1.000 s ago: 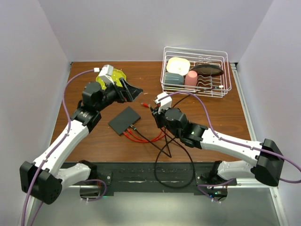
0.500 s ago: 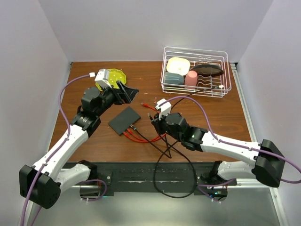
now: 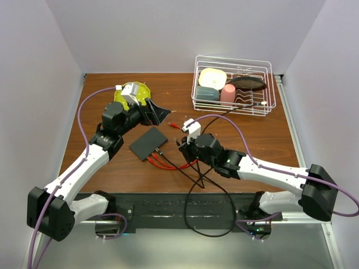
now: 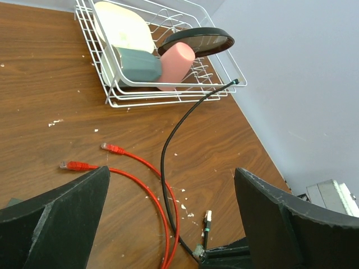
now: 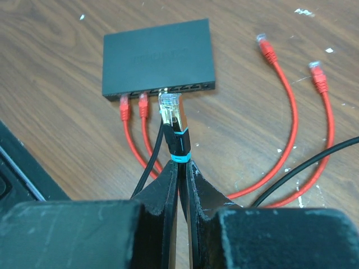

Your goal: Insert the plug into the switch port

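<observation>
Right wrist view: the right jaws pinch shut on the boot of the plug (image 5: pixel 171 112). Its tip points ahead of them at the switch port (image 5: pixel 185 88) row on the near edge of the switch (image 5: pixel 160 56), with two red cables (image 5: pixel 132 126) seated ahead-left. This looks like the final approach; next comes alignment with a free socket, then a straight push. The left jaws gape empty. Since a second ago, the right arm has closed in on the switch.

The plug (image 5: pixel 171 114) screens the middle of the switch port row (image 5: pixel 196 87); ports behind it unverified. Overhead, ports too small to resolve. There the left arm (image 3: pixel 84 162) covers part of the yellow-green plate (image 3: pixel 145 89).
</observation>
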